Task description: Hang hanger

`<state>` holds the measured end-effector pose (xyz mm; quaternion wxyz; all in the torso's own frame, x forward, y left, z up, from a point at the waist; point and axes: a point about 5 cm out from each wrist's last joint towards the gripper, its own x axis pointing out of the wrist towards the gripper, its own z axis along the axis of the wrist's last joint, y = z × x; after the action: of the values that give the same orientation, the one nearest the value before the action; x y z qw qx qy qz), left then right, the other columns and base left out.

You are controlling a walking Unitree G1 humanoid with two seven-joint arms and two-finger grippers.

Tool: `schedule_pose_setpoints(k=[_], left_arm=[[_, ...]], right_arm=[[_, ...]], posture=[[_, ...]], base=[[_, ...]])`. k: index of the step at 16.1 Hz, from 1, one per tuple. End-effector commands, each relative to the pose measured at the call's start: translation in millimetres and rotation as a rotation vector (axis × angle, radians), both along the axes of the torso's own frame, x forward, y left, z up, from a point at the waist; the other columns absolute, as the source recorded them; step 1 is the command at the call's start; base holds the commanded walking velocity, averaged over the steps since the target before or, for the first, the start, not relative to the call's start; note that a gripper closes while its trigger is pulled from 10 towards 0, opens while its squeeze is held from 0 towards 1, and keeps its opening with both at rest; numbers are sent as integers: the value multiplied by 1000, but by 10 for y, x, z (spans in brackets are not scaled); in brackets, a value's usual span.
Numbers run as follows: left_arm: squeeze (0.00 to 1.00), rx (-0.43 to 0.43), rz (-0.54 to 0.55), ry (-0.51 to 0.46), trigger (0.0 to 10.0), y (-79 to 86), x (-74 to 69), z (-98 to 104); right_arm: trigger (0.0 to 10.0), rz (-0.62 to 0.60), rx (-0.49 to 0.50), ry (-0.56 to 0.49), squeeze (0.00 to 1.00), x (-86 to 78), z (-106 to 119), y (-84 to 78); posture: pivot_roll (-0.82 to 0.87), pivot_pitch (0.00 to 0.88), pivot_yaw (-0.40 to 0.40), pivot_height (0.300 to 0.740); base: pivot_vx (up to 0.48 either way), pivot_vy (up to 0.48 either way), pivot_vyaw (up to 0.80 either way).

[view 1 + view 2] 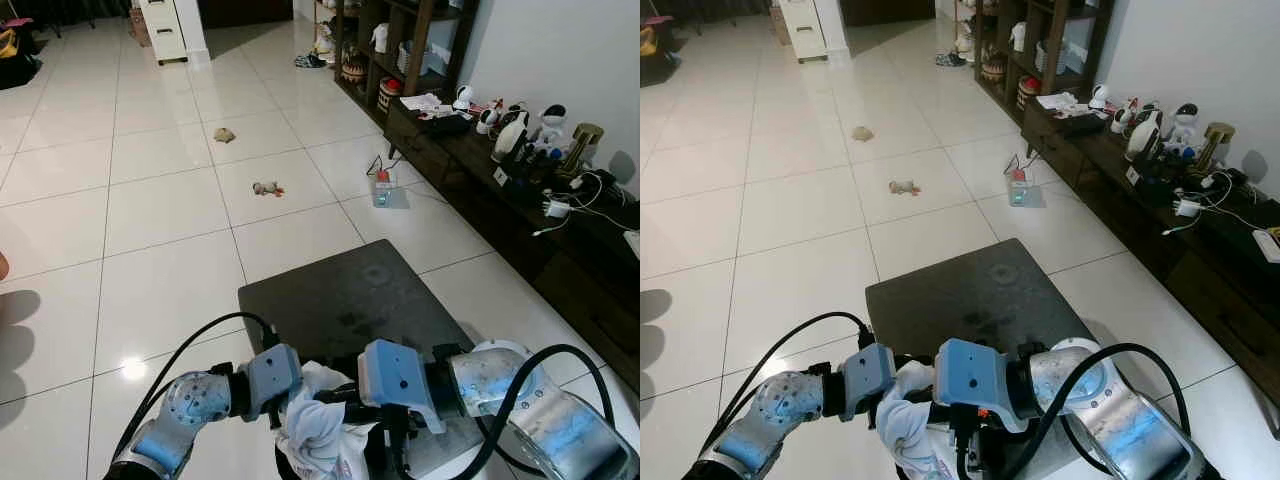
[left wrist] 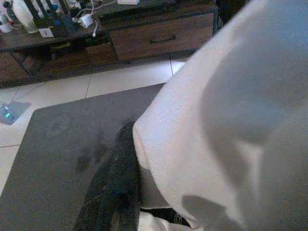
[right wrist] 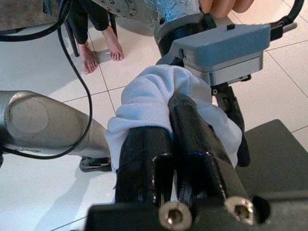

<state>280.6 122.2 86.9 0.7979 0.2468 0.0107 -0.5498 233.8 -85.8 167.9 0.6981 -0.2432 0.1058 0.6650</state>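
A crumpled white garment (image 1: 318, 428) hangs low in front of me, between my two grippers. My right gripper (image 3: 163, 115) is shut on it, its two black fingers pressed close together with the fabric bunched over their tips. My left gripper (image 1: 292, 408) comes in from the other side with its fingertips buried in the same cloth. Close to the left wrist camera the garment (image 2: 216, 120) drapes over one black finger (image 2: 118, 187).
A dark grey table stands on the white tiled floor just ahead. A low dark cabinet (image 1: 560, 250) with clutter and cables runs along the right wall. Small toys (image 1: 267, 188) and a corded device (image 1: 384, 190) lie further out. A person's bare feet (image 3: 101, 48) stand close by.
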Motion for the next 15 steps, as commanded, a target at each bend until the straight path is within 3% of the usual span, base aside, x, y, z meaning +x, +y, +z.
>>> schedule_pose_setpoints(k=[1, 15], left_arm=[[0, -6, 6, 9, 0, 41, -13, 6], [0, -49, 64, 40, 0, 117, 11, 91]], right_arm=[[10000, 24, 20, 2, 0, -36, 34, 33], [10000, -1, 20, 4, 0, -17, 7, 14]], posture=[[-20, 124, -23, 740], [-11, 131, -16, 740]], base=[[0, 0, 0], [0, 0, 0]])
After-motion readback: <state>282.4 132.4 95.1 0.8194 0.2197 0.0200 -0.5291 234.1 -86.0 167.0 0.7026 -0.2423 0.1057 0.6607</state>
